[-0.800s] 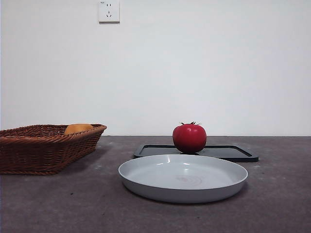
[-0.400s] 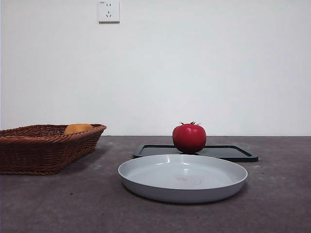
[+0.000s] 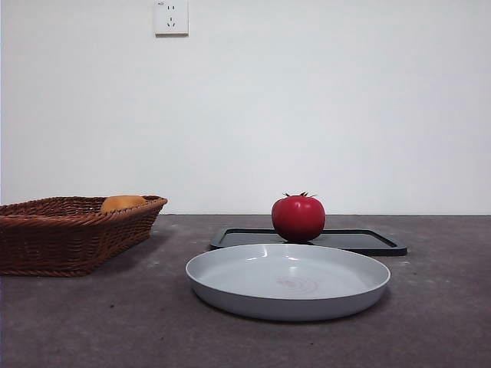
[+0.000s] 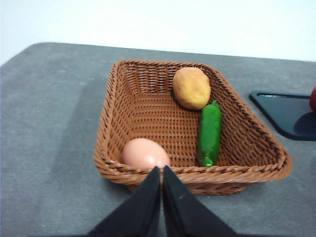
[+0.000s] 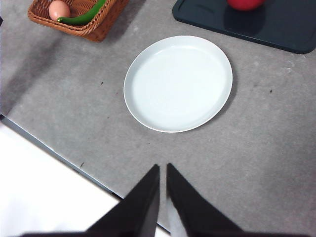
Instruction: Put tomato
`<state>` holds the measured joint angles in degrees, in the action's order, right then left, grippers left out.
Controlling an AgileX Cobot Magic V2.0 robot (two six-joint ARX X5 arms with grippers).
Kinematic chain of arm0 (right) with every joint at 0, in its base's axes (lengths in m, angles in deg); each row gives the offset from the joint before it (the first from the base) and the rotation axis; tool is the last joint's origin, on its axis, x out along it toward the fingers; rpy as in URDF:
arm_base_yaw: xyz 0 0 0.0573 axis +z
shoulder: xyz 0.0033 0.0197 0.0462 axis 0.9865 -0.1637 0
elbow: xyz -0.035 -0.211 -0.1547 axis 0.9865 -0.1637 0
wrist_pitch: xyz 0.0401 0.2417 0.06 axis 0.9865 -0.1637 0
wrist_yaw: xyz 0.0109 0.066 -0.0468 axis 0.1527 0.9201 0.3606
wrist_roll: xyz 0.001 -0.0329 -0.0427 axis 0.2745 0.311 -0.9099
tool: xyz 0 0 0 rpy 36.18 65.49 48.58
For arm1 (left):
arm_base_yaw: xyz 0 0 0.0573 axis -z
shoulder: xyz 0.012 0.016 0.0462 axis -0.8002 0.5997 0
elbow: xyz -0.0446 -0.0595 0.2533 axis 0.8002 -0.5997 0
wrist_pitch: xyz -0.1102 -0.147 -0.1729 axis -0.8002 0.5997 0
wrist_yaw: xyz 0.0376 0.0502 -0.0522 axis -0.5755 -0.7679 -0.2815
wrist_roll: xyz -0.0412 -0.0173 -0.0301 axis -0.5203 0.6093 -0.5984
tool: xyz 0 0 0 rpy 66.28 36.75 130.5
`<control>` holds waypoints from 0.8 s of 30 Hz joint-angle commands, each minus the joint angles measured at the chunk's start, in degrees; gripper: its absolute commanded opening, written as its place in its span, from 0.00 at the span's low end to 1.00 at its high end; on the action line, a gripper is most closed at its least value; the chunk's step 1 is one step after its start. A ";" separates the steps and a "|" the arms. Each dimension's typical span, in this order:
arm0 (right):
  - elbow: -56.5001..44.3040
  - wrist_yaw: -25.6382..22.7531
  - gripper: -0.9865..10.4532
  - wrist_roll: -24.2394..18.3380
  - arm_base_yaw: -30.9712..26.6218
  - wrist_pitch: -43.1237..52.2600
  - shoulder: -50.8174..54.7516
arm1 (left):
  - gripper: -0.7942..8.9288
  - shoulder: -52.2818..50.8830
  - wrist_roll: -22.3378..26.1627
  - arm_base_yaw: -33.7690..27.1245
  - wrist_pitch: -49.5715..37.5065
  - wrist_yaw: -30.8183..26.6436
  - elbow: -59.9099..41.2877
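Table (image 3: 69, 322): dark grey, filling the lower part of the front view; everything else rests on it.
Basket (image 3: 61, 234): brown wicker, at the left edge of the front view. The left wrist view shows a yellow-orange fruit (image 4: 191, 88), a green cucumber (image 4: 209, 133) and an egg (image 4: 144, 153) lying inside it.
Plate (image 3: 222, 287): pale grey, round and shallow, low in the centre of the front view, with nothing on it.
Tray (image 3: 368, 241): flat and black, just behind the plate in the front view.
Tomato (image 3: 298, 218): round, glossy red, with a small dark green stem on top, upright. It sits on the tray, centre of the front view, just behind the plate's far rim. In the right wrist view only its lower edge shows, at the top of the frame.
Left gripper (image 4: 161, 174): jaws pressed together with nothing between them, at the bottom of its own frame, hanging above the near rim of the basket and well apart from the tomato.
Right gripper (image 5: 163, 170): jaws almost touching, a thin gap between them, nothing held, high over the table on the near side of the plate.
Progress: nothing done so far, as I judge it. The tomato is untouched on the tray, and no arm shows in the front view.
Left to do: reach for the tomato, grasp it, lift it and set it down. The bare plate looks the likely place, though the task does not name one.
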<state>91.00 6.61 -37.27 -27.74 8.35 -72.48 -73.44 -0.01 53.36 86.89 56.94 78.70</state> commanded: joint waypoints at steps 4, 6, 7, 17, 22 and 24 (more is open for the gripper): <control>0.55 -0.24 0.10 0.42 0.61 0.79 -0.31 | 0.09 -0.04 -1.40 -0.59 1.07 -4.22 -1.20; 0.55 -0.24 0.10 0.42 0.61 0.85 -0.31 | 0.09 -0.04 -1.84 -0.59 1.09 -5.01 -1.20; 0.55 -0.24 0.10 0.42 0.61 0.87 -0.31 | 0.09 -0.04 -1.84 -0.59 1.09 -5.01 -1.20; 0.55 -0.24 0.10 0.42 0.61 0.90 -0.31 | 0.09 -0.04 -2.23 -0.57 0.81 -5.01 -1.20; 0.55 -0.24 0.10 0.42 0.61 0.90 -0.31 | 0.09 -0.04 -2.23 -0.57 0.81 -5.01 -1.20; 0.55 -0.24 0.10 0.42 0.61 0.90 -0.31 | 0.09 -0.04 -2.23 -0.57 0.81 -5.01 -1.20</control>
<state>91.00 6.61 -37.27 -27.74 8.48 -72.51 -73.44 -2.11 52.88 87.22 52.42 78.70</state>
